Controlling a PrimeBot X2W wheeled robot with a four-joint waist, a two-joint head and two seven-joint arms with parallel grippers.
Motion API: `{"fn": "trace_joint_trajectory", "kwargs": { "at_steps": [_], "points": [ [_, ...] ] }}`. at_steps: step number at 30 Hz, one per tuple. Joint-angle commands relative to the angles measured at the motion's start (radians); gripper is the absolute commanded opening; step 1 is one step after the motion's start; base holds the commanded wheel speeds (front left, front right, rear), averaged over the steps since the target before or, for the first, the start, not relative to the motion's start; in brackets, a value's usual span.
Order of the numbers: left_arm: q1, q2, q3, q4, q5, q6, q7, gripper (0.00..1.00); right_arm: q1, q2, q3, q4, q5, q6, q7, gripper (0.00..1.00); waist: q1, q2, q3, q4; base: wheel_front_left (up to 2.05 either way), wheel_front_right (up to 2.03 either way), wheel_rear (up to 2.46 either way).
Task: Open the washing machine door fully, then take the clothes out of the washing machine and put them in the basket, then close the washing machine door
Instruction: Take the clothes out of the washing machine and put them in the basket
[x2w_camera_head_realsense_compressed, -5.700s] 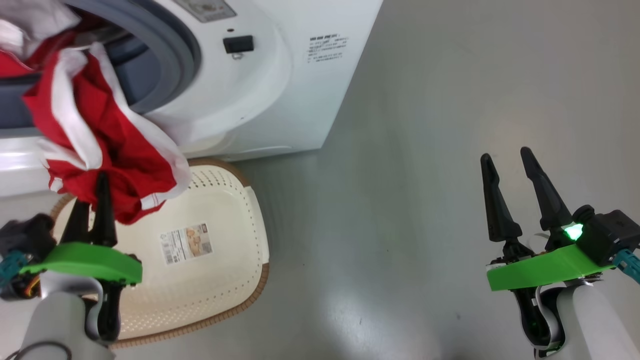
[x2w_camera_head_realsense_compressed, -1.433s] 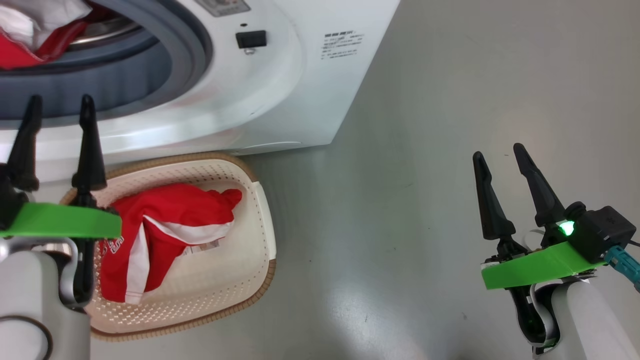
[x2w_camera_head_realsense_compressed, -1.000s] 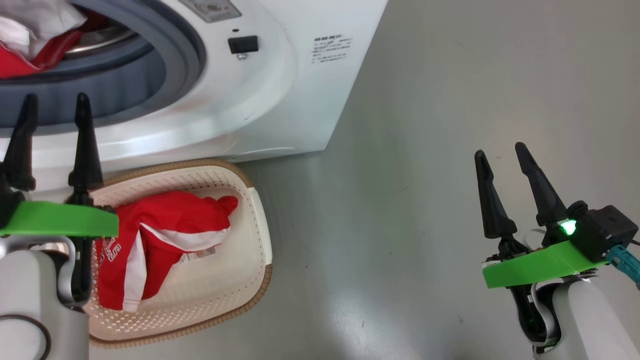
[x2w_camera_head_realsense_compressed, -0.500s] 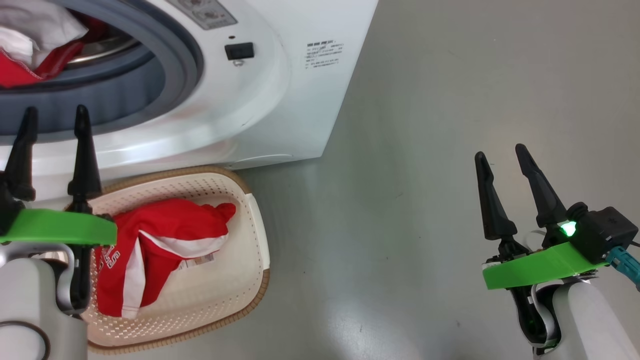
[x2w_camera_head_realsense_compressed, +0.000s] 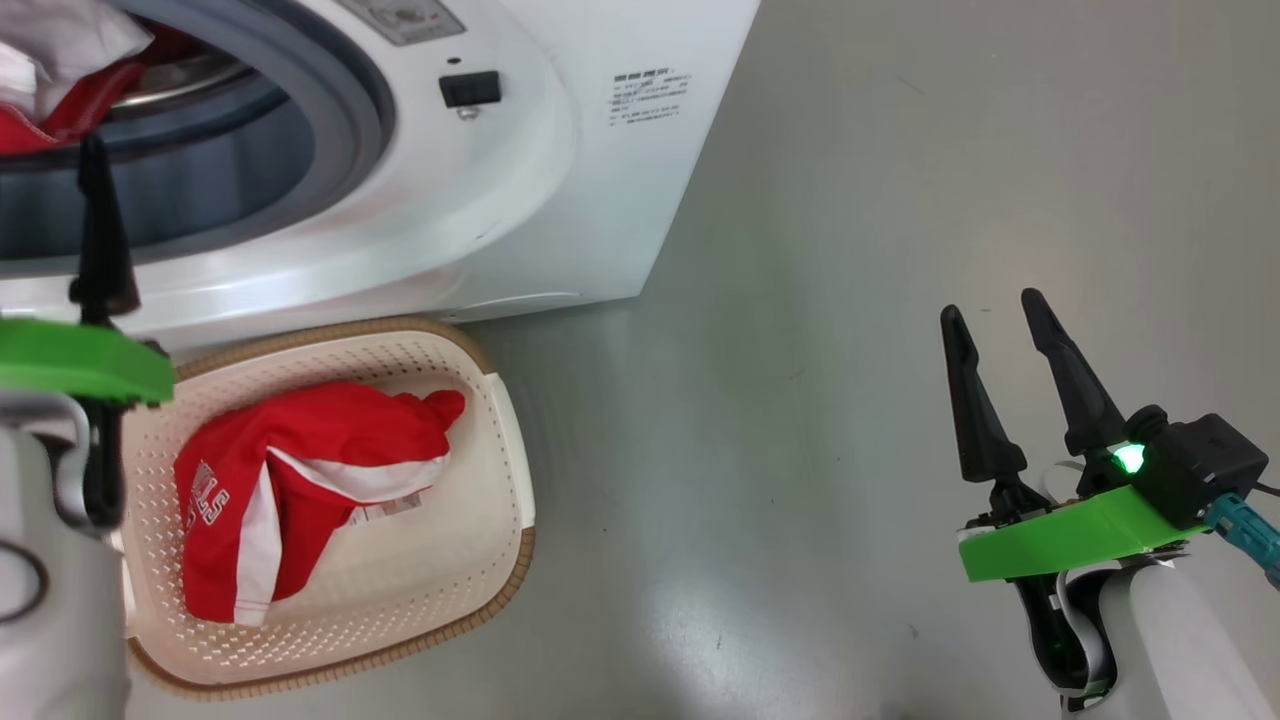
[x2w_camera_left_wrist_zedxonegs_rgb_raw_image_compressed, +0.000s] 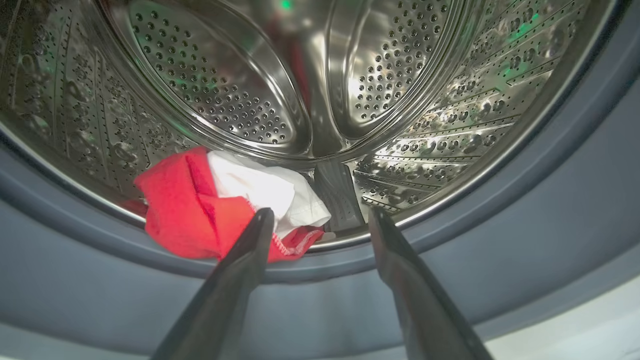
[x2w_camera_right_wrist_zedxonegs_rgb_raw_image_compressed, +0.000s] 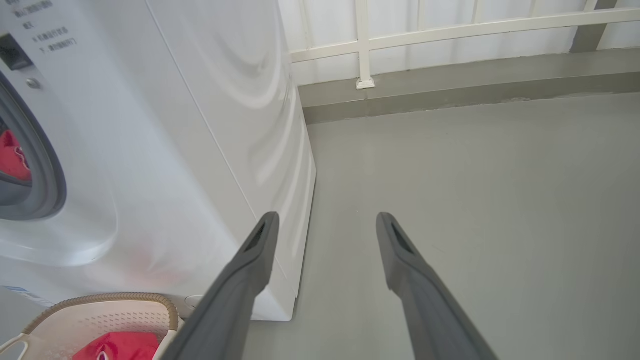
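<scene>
Facing washing machine drum (x2w_camera_left_wrist_zedxonegs_rgb_raw_image_compressed: 225, 90), left gripper (x2w_camera_left_wrist_zedxonegs_rgb_raw_image_compressed: 318, 216) spread wide, empty. Clothes (x2w_camera_left_wrist_zedxonegs_rgb_raw_image_compressed: 195, 215) lie at 9 o'clock of fingertips – robot should shift that way, straddle bunched fold, pinch deep. 1 red garment (x2w_camera_head_realsense_compressed: 300, 450) in basket (x2w_camera_head_realsense_compressed: 505, 585). Right gripper (x2w_camera_head_realsense_compressed: 985, 302) spread, idle.

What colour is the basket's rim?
Brown, woven-look; the basket's rim shows best in the head view.

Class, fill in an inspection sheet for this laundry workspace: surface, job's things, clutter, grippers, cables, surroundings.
Surface: bare grey floor.
Job's things: washing machine mouth uncovered; red-and-white clothes lie at the front of the drum; one red garment lies in the basket.
Clutter: nothing seen.
Grippers: left gripper open, empty, aimed at the drum clothes; right gripper open, empty, over the floor.
Cables: teal-plugged cable at the right wrist.
Surroundings: white framed wall behind.
</scene>
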Motion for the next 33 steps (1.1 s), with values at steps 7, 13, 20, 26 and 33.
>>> {"fn": "trace_joint_trajectory", "kwargs": {
  "at_steps": [7, 13, 20, 26, 33],
  "points": [
    [-0.160, 0.069, 0.035, 0.158, 0.054, 0.018, -0.005, 1.00, 0.003, -0.002, 0.026, -0.027, 0.016, 0.007, -0.006, 1.00, 0.0000, 0.0000, 0.025, -0.005, 0.00, 0.00, 0.00],
    [-0.281, 0.094, 0.031, 0.301, 0.082, 0.048, -0.005, 1.00, -0.006, -0.002, 0.032, -0.030, 0.019, 0.007, -0.006, 1.00, 0.0000, 0.0000, 0.048, -0.010, 0.00, 0.00, 0.00],
    [-0.398, 0.133, 0.013, 0.479, 0.105, 0.071, -0.005, 1.00, -0.015, -0.002, 0.039, -0.033, 0.024, 0.007, -0.006, 1.00, 0.0000, 0.0000, 0.066, -0.026, 0.00, 0.00, 0.00],
    [-0.441, 0.154, -0.006, 0.576, 0.120, 0.083, -0.005, 1.00, -0.017, -0.002, 0.042, -0.034, 0.027, 0.007, -0.006, 1.00, 0.0000, 0.0000, 0.069, -0.033, 0.00, 0.00, 0.00],
    [-0.472, 0.175, -0.030, 0.656, 0.131, 0.087, -0.005, 0.09, -0.018, -0.002, 0.042, -0.037, 0.029, 0.007, -0.006, 1.00, 0.0000, 0.0000, 0.071, -0.036, 0.00, 0.00, 0.00]
  ]
}}
